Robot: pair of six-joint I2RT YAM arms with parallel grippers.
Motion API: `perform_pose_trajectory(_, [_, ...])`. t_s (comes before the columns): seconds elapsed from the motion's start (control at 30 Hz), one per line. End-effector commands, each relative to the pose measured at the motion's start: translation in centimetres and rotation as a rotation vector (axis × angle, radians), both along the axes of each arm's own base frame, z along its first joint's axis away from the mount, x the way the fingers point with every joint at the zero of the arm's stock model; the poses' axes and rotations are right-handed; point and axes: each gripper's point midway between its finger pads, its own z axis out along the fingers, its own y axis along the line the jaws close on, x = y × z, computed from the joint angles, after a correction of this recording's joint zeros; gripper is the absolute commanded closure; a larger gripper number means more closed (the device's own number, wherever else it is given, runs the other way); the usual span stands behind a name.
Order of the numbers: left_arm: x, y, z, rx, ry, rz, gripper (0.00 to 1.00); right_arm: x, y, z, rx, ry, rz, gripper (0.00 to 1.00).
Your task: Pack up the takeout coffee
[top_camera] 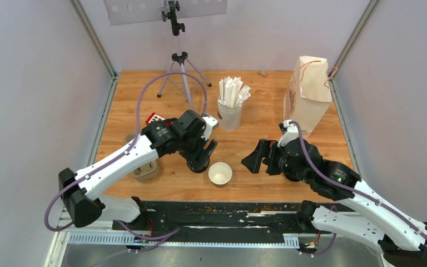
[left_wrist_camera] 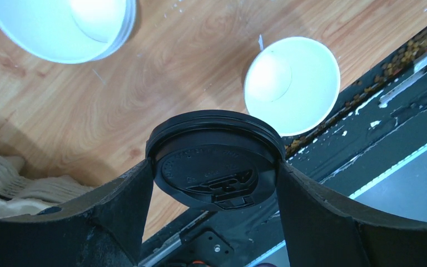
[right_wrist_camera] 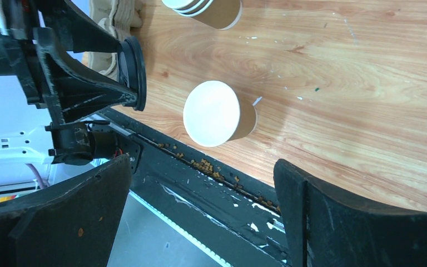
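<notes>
One small paper cup (top_camera: 220, 173), brown outside and white inside, stands open with no lid near the table's front edge. It also shows in the left wrist view (left_wrist_camera: 292, 83) and the right wrist view (right_wrist_camera: 217, 114). My left gripper (top_camera: 199, 161) is shut on a round black lid (left_wrist_camera: 214, 161), held by its rim just left of the cup and above the table; the lid (right_wrist_camera: 134, 72) shows edge-on in the right wrist view. My right gripper (top_camera: 257, 158) is open and empty to the right of the cup, its jaws wide apart (right_wrist_camera: 203, 206).
A white cup of wrapped straws (top_camera: 231, 108) stands mid-back. A paper bag (top_camera: 307, 94) stands at back right. A stack of empty cups (left_wrist_camera: 61, 28) and a cardboard cup carrier (top_camera: 144, 168) are to the left. A tripod (top_camera: 179, 67) stands at the back.
</notes>
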Motion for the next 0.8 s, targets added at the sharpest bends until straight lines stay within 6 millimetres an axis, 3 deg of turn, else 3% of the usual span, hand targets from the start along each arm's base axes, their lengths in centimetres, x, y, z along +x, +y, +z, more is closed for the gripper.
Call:
perform_pose_trajectory(0.0, [-0.6, -1.6, -0.2, 0.044, 0.048, -0.022, 0.28, 0.1, -1.4, -1.0, -0.054, -0.022, -0.024, 0.00])
perform_pose_trajectory(0.4, [-0.9, -7.9, -1.3, 0.162, 0.126, -0.107, 0.26, -1.3, -3.6, 0.0, 0.057, -0.077, -0.050, 0.00])
perform_pose_trajectory(0.77, [-1.4, -8.1, -4.2, 0.294, 0.189, -0.121, 0.25, -1.8, -4.6, 1.2, 0.080, -0.109, -0.055, 0.00])
